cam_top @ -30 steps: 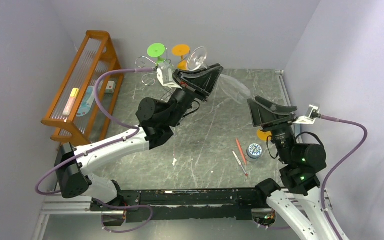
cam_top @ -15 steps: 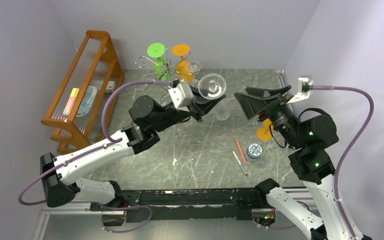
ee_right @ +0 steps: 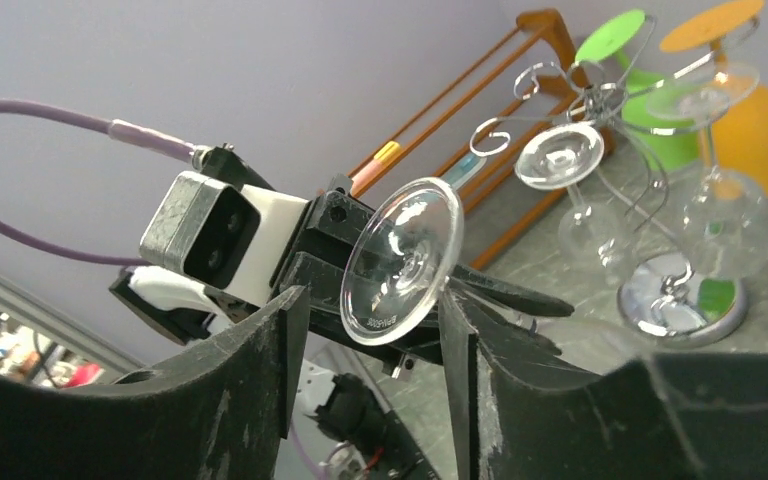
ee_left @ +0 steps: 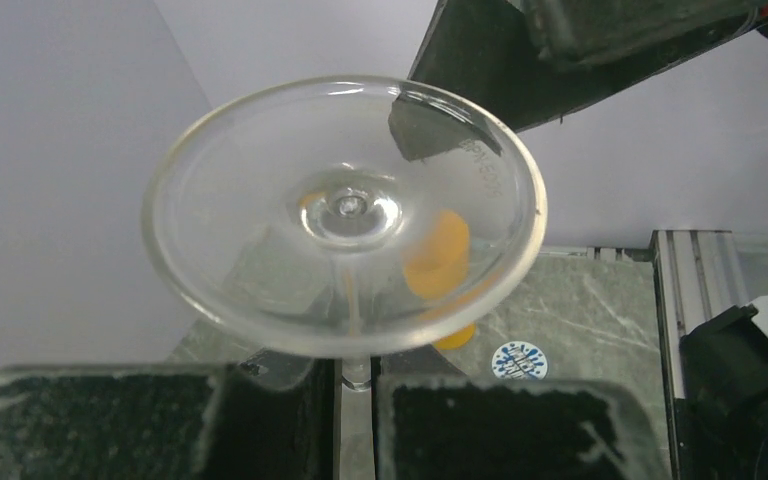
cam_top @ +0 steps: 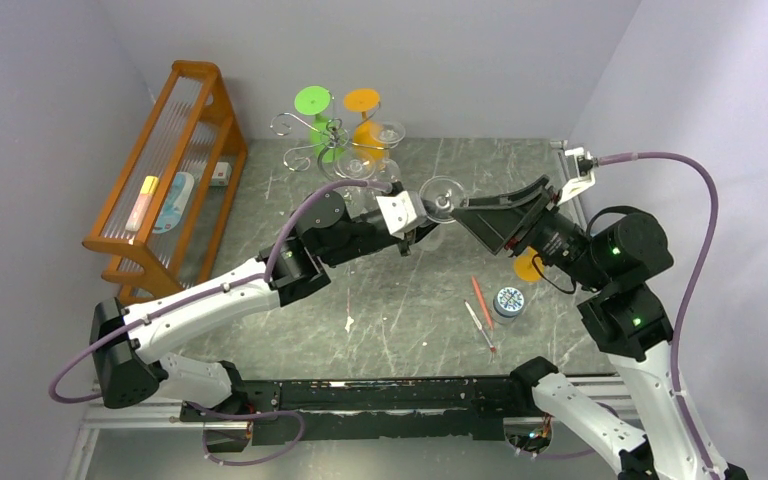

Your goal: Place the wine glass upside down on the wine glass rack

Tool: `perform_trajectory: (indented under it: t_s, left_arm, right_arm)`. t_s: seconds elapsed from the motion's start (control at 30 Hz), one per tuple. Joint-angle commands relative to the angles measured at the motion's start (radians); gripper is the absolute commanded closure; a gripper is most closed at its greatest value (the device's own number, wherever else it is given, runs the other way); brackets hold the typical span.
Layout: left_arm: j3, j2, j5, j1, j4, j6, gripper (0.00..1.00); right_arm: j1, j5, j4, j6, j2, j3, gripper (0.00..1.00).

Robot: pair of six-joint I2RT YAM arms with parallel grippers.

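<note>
From above, your left gripper (cam_top: 426, 213) is clamped on the wine glass (cam_top: 443, 190). The glass is held upside down at a tilt above the middle of the table (cam_top: 400, 300), its round foot facing up. The two grippers meet nose to nose. The left arm stretches long and low from its near-left base, while the right arm stands tall with its forearm turned left. The wine glass rack (cam_top: 322, 132) stands at the back, well apart from the held glass.

On your left wrist, the stem runs down into the narrow gap between the two pads (ee_left: 110, 420), with the foot (ee_left: 345, 215) broadside above. One right finger (ee_left: 560, 60) reaches in from the top.

On your right wrist, your jaws stand apart on either side of the foot (ee_right: 405, 260). You cannot tell whether either finger touches its rim. The left gripper (ee_right: 505, 298) sits just behind it.
</note>
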Motion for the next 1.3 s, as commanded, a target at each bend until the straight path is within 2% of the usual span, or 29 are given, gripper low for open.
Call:
perform_trajectory:
  t_s: [0.0,0.07,0.17,0.27,0.33,0.37,0.43,0.5,0.63,0.7,0.87,0.93,1.0,1.1,1.13,1.23,1.27]
  left_arm:
    - [0.015,0.011,0.029,-0.003,0.011,0.056,0.95]
    - [0.003,0.012,0.056,-0.003,0.018,0.072,0.95]
    - [-0.002,0.018,0.09,-0.003,0.001,0.093,0.95]
    - [-0.008,0.018,0.136,-0.003,-0.001,0.1,0.95]
    - [-0.035,0.006,0.161,-0.003,0.033,0.087,0.94]
    - [-0.058,-0.001,0.157,-0.003,0.062,0.074,0.9]
    - [-0.113,-0.025,0.138,-0.002,0.139,0.038,0.71]
    - [-0.16,-0.039,0.136,0.0,0.223,0.003,0.62]
    - [-0.161,-0.032,0.18,0.008,0.218,-0.029,0.59]
    - [-0.156,-0.029,0.207,0.011,0.218,-0.054,0.61]
    - [-0.172,-0.042,0.247,0.012,0.247,-0.097,0.72]
    - [-0.169,-0.043,0.26,0.012,0.249,-0.101,0.81]
    - [-0.161,-0.04,0.265,0.012,0.23,-0.094,0.94]
    - [-0.167,-0.046,0.243,0.012,0.215,-0.091,0.95]
    - [-0.17,-0.049,0.226,0.012,0.208,-0.093,0.95]
    - [-0.16,-0.067,0.193,0.014,0.14,-0.105,0.95]
    - [-0.152,-0.075,0.199,0.014,0.114,-0.111,0.95]
  right_arm:
    - [0.003,0.006,-0.019,0.115,0.015,-0.007,0.5]
    - [0.003,0.008,-0.007,0.163,0.024,-0.025,0.56]
    - [0.003,-0.036,0.012,0.211,0.044,-0.032,0.8]
    - [0.004,-0.046,-0.074,0.226,0.058,0.024,1.0]
    - [0.003,-0.022,-0.111,0.255,0.058,0.046,1.0]
    - [0.003,-0.009,-0.109,0.274,0.05,0.045,1.0]
    - [0.003,0.02,-0.085,0.337,0.026,0.029,1.0]
    - [0.004,0.045,-0.071,0.375,0.01,0.027,1.0]
    - [0.003,0.063,-0.11,0.377,0.026,0.09,1.0]
    - [0.003,0.058,-0.123,0.385,0.035,0.113,1.0]
    - [0.003,0.078,-0.136,0.406,0.024,0.12,1.0]
    - [0.003,0.083,-0.132,0.416,0.021,0.118,1.0]
    - [0.003,0.085,-0.129,0.422,0.022,0.117,1.0]
    - [0.003,0.098,-0.124,0.419,0.018,0.111,1.0]
    - [0.003,0.104,-0.123,0.415,0.016,0.105,0.94]
    - [0.003,0.125,-0.115,0.398,0.006,0.076,0.61]
    - [0.003,0.132,-0.11,0.395,-0.001,0.061,0.53]
